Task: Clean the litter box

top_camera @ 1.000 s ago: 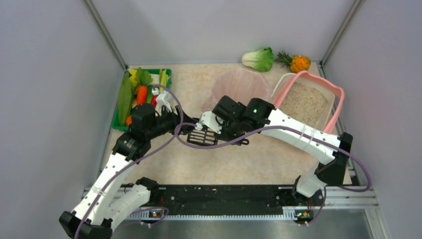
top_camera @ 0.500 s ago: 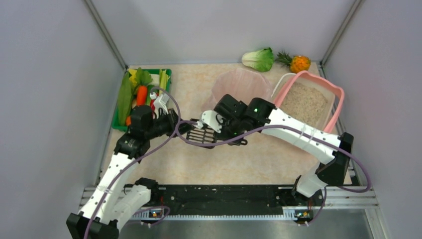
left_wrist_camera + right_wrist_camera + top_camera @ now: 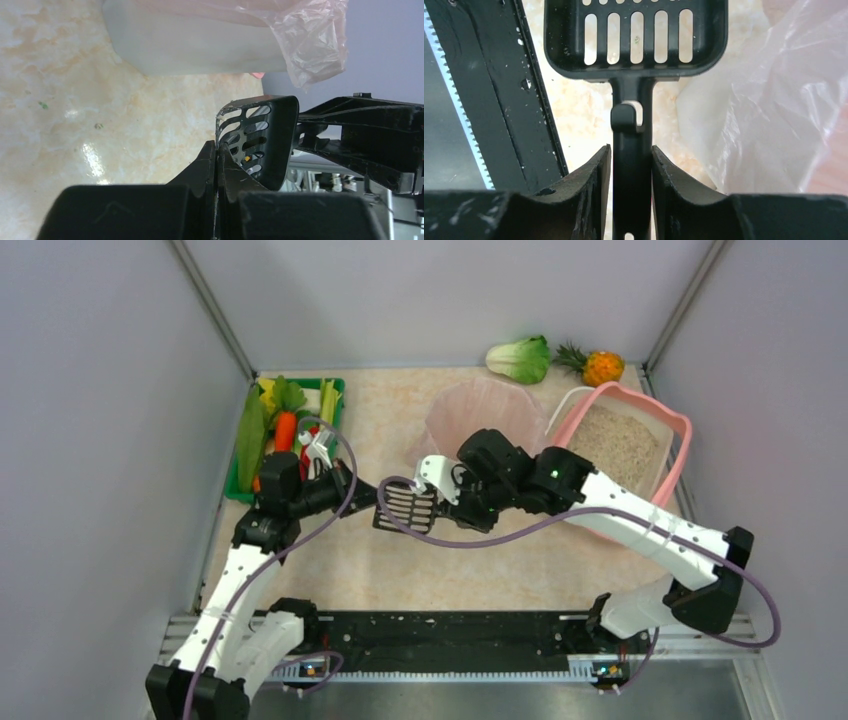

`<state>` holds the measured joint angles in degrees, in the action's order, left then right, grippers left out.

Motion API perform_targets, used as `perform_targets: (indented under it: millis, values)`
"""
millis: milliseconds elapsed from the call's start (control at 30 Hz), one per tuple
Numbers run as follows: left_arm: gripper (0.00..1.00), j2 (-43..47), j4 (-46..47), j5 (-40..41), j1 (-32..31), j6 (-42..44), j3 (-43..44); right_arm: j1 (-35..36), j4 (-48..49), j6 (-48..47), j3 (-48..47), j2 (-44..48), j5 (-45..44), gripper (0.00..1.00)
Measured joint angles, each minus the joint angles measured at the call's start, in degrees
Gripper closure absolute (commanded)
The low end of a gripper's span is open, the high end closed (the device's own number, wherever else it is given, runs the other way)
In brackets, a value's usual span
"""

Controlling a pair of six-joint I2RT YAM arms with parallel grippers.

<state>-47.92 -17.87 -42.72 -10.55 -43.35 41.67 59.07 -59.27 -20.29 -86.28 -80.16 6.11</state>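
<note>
Scoop (image 3: 405,508) held at one end, we note: right gripper (image 3: 631,151) loosened around its handle, left gripper (image 3: 216,150) pinched together on its front rim. Litter box (image 3: 648,404) sits back right, just beside the bin (image 3: 480,410)

The scoop (image 3: 632,89) is matt black plastic, the tabletop (image 3: 75,100) glossy.

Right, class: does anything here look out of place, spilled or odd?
Yes. Pale grains speckle the black base rail, like spilled litter. Oddly, one scoop is held only at the front: right gripper loose around its handle, left gripper pinching its rim.
</note>
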Motion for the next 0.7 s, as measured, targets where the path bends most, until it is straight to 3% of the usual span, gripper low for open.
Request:
perform_targets:
  millis: [100, 433, 500, 633, 700]
  values:
    - [1.00, -0.02, 0.92, -1.51, 0.76, -2.84, -1.44, 0.00, 1.79, -0.39, 1.92, 3.32, 0.37, 0.60]
    - [1.00, -2.62, 2.49, -4.96, 1.44, -8.59, -2.62, 0.00, 6.64, -2.16, 5.77, 7.98, 0.81, 0.61]
    - [1.00, -2.86, 2.49, -5.38, 1.49, -9.18, -2.62, 0.00, 7.19, -2.27, 6.05, 8.20, 0.79, 0.68]
    - [0.99, -2.99, 2.82, -6.34, 1.51, -9.99, -2.86, 0.00, 7.91, -2.80, 6.05, 8.61, 0.81, 0.98]
    - [0.83, -3.13, 2.93, -6.69, 1.51, -10.10, -2.93, 0.00, 7.89, -2.91, 6.05, 8.87, 0.90, 1.00]
